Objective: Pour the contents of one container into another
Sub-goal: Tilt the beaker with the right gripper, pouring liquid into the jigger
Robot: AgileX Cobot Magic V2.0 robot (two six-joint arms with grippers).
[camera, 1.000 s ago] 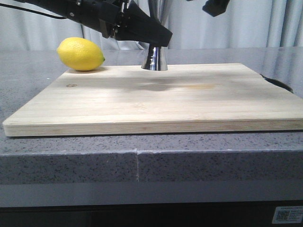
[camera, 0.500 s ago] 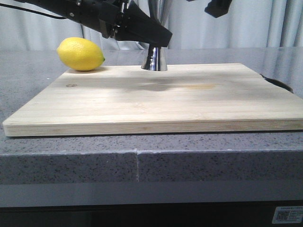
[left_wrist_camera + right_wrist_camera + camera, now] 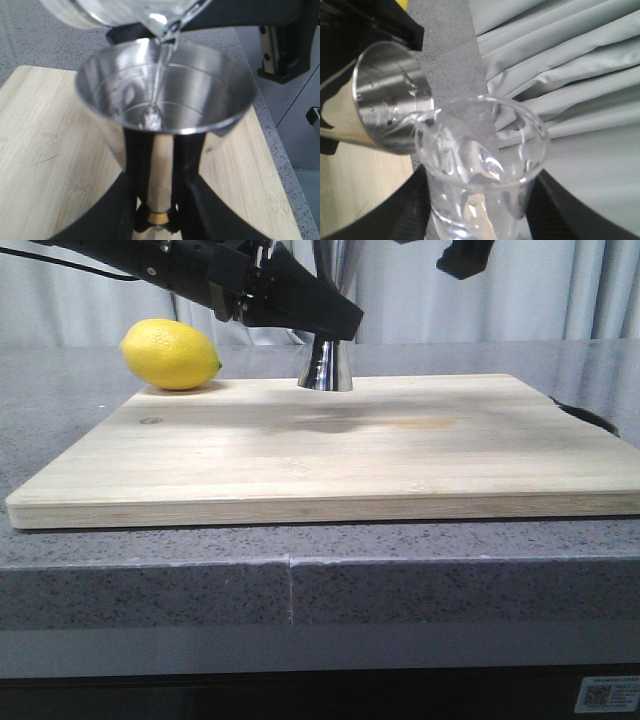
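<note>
The right gripper (image 3: 480,220) pinches the small clear glass beaker (image 3: 480,165), tilted above the shiny steel hourglass jigger (image 3: 165,90) clamped by the left gripper (image 3: 155,210). Glass is slippery and fragile; grip its body firmly.

We seem to be looking at a staged kitchen or bar-style counter set up for robot trials. A speckled grey stone countertop (image 3: 420,580) carries a pale wooden cutting board (image 3: 330,455), with a lemon (image 3: 170,355) at its ten o'clock corner and a steel jigger (image 3: 326,365) at twelve o'clock. Pale grey curtains (image 3: 540,290) hang across the whole background instead of kitchen walls or cabinets.
</note>
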